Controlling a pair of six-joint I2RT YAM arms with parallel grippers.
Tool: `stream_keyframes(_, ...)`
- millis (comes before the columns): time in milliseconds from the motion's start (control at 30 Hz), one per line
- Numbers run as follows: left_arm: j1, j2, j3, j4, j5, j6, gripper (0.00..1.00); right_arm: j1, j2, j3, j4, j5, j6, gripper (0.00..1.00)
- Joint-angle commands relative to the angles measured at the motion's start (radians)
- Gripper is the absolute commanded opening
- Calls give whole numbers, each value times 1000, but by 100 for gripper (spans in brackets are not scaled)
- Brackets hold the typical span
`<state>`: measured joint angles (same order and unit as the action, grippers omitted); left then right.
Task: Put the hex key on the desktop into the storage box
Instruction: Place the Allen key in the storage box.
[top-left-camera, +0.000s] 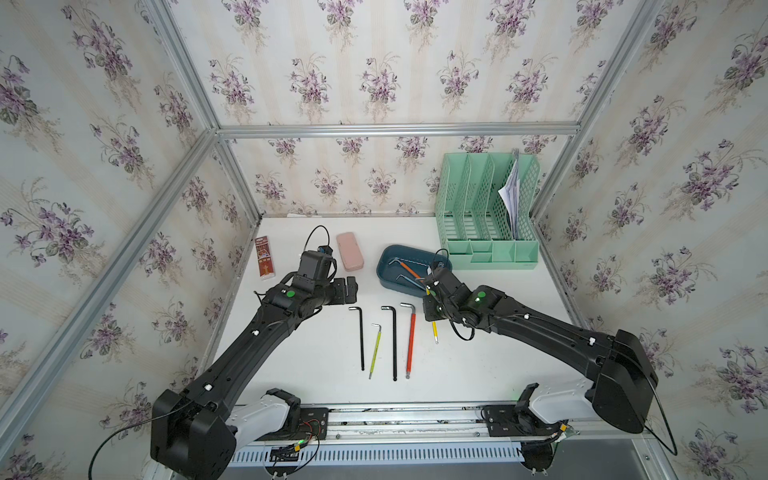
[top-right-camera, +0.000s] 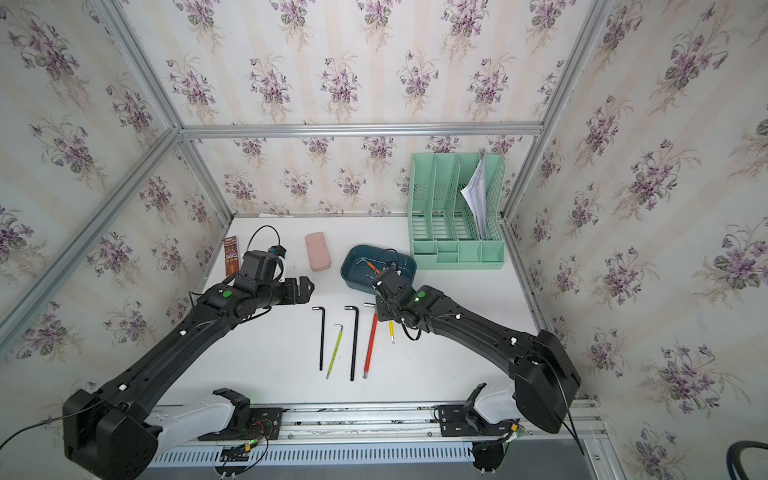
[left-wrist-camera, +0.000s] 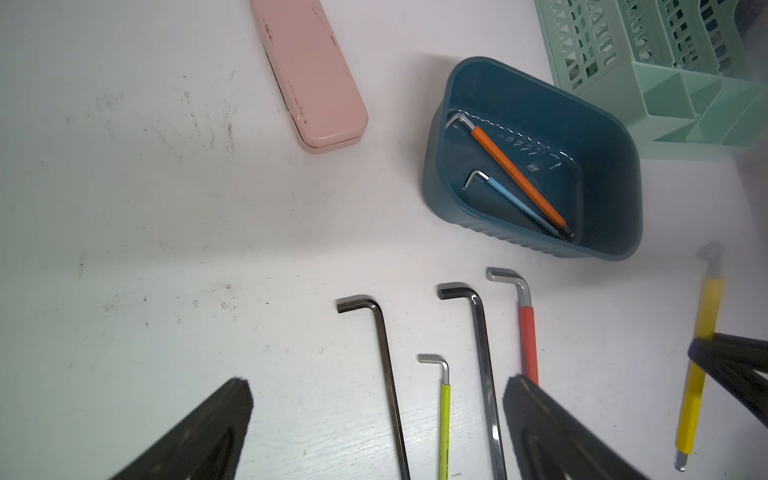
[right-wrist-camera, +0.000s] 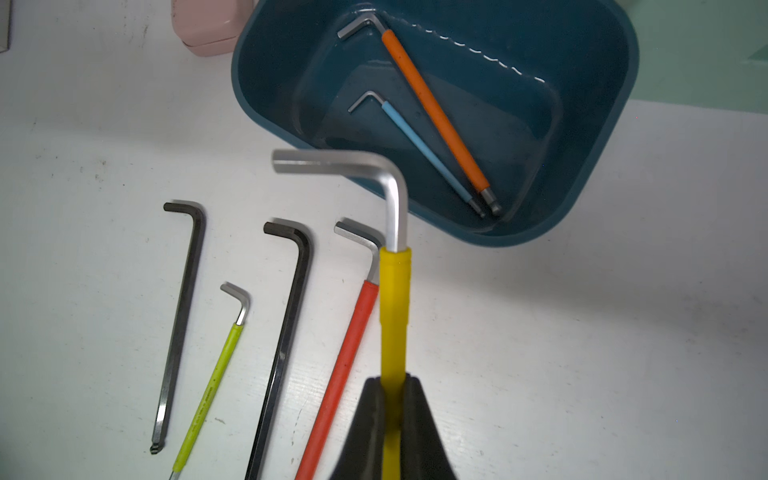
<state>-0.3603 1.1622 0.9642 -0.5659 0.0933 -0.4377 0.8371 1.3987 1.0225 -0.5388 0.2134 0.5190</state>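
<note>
My right claw (right-wrist-camera: 392, 399) pinches yellow hex key (right-wrist-camera: 395, 299), storage box (right-wrist-camera: 594, 50) just beyond, red key (right-wrist-camera: 345, 361) left, left claw (top-left-camera: 352, 289) gaping empty.

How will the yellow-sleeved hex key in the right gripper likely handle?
The yellow-sleeved hex key looks like stiff steel, unlikely to sag. The right gripper pinches its sleeve near the key's middle, so it might pivot. The bend should prevent rolling.

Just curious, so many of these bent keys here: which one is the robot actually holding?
The yellow-sleeved hex key, pinched in the right gripper. The other four keys lie flat on the desktop; two more rest in the storage box.
</note>
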Motion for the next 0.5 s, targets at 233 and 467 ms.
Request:
stream_keyframes(233, 0, 4, 12, -12, 9, -22, 99, -79, 22, 58, 45, -58, -152, 0)
stream_keyframes(467, 1, 3, -4, -23, 17, -29, 99, -122, 101, 161, 39, -101, -250, 0)
